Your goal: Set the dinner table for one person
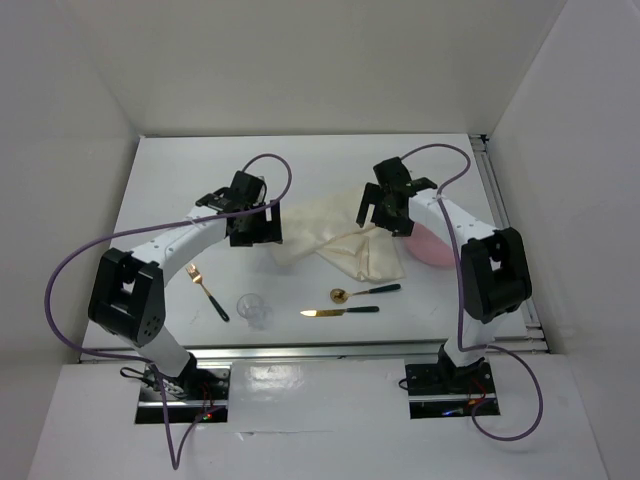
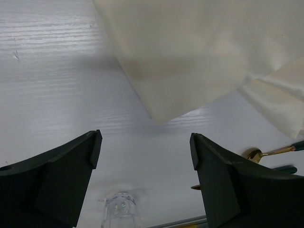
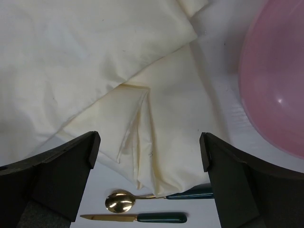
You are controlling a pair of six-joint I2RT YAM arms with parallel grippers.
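Observation:
The white dinner table (image 1: 180, 190) holds a crumpled cream cloth placemat (image 1: 330, 235) in the middle, also in the left wrist view (image 2: 199, 57) and the right wrist view (image 3: 95, 61). A pink plate (image 1: 432, 248) lies right of it, partly under my right arm. A gold spoon (image 1: 362, 292), a gold knife (image 1: 340, 312), a gold fork (image 1: 206, 290) and a clear glass (image 1: 254, 310) lie near the front. My left gripper (image 1: 252, 228) is open above the cloth's left corner. My right gripper (image 1: 385, 212) is open above the cloth's right side.
White walls enclose the table on three sides. A metal rail (image 1: 350, 350) runs along the near edge. The spoon (image 3: 121, 200) lies just in front of the cloth, the knife (image 3: 137, 218) just below it. The glass (image 2: 119, 209) shows between my left fingers.

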